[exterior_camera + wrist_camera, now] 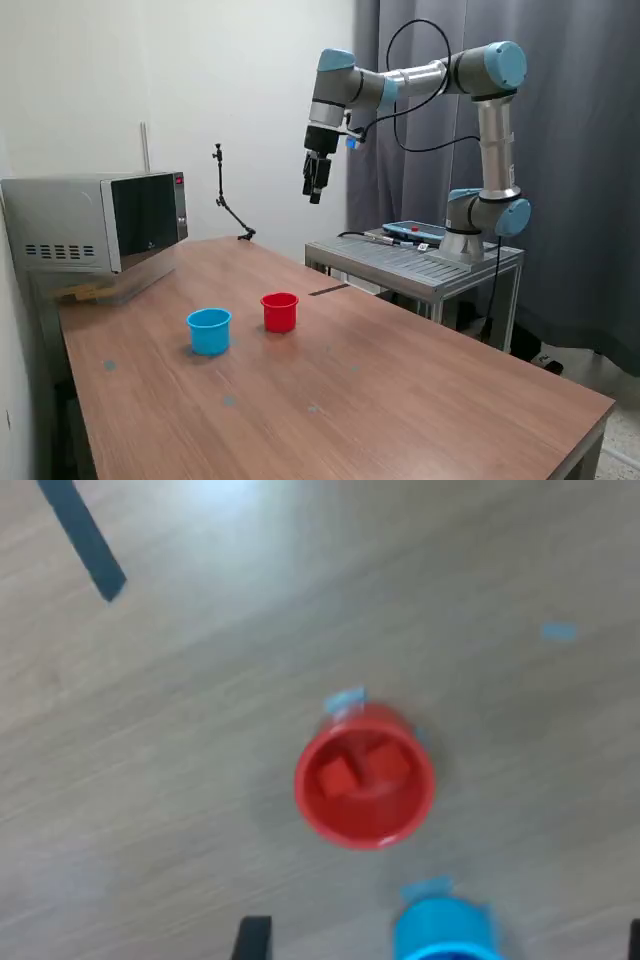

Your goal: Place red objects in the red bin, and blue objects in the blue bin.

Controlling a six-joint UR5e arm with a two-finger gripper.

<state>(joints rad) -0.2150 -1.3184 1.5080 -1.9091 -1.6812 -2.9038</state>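
The tool point(315, 190) hangs high above the wooden bench point(400, 400) (its jaws too small to judge), two red cubes point(338, 777) lying blurred inside the round red cup point(279, 312), the light blue cup point(209, 331) just beside, its inside unseen.

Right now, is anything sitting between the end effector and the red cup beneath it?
Nothing visible does. The end effector hangs high above the table, and the red cup, with two red cubes inside, sits in open view below.
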